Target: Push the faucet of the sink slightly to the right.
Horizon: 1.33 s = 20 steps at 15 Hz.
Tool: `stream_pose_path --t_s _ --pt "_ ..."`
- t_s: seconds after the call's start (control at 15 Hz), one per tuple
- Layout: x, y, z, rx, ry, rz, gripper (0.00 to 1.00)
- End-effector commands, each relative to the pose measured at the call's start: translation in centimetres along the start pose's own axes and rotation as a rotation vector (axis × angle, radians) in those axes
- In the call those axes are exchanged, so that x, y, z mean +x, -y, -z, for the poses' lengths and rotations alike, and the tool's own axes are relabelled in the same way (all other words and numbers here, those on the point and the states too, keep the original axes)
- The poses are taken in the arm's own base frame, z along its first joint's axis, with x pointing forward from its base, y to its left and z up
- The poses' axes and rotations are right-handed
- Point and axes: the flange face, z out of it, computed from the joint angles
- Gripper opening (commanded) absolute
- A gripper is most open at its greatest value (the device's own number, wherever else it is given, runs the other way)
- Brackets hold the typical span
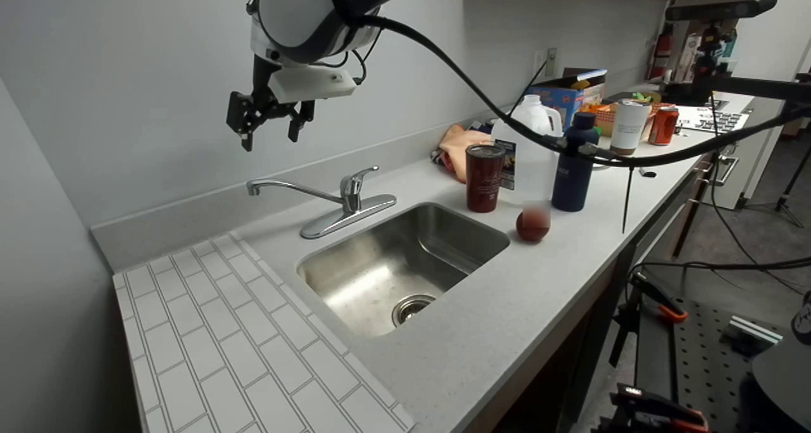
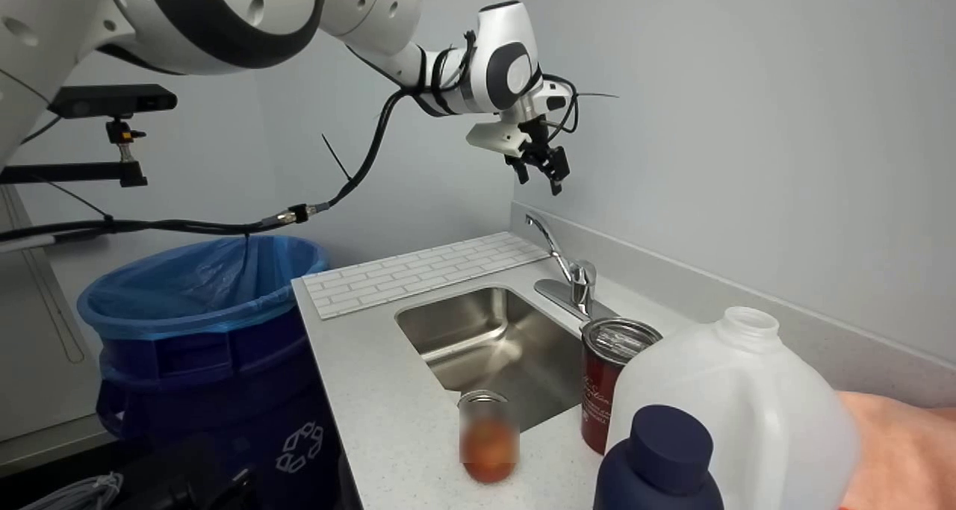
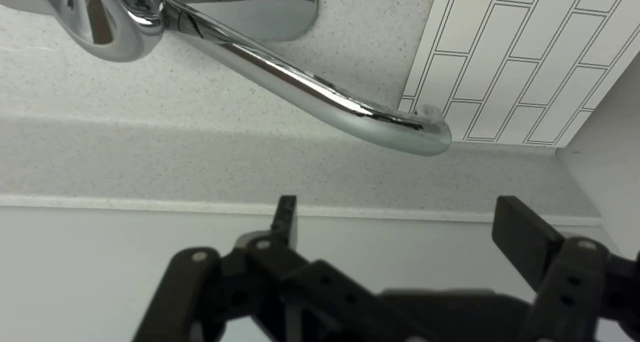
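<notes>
While the black two-fingered gripper (image 1: 270, 140) hangs higher than the shiny chrome single-lever faucet (image 1: 350, 195), its dark fingers (image 3: 525, 238) stand spread wide, clear of it. The faucet rises behind the rectangular stainless-steel sink (image 1: 364, 281), on the pale, speckled counter (image 1: 437, 350); its long, curved chrome spout (image 3: 310, 90) points away from the sink, the tip near the white brick-patterned sheet (image 1: 244, 338).

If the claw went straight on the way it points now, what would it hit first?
Probably the faucet spout: the open claw points roughly downward above it in both exterior views. Depth is unclear, so it might instead meet the backsplash just behind.
</notes>
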Motion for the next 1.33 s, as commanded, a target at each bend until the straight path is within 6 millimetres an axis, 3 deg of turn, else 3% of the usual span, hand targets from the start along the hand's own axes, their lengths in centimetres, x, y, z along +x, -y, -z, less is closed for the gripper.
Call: stream_pose_path --t_s 0.0,0.27,0.67,1.27 --pt "-0.4 -0.1 -2.6 0.019 0.033 0.008 1.0" --pt "-0.9 0.8 -4.3 0.045 0.055 0.025 1.0" --pt "0.3 2.8 -3.5 0.107 0.024 0.084 1.0" --pt "0.6 1.1 -7.4 0.084 0.082 0.136 1.0"
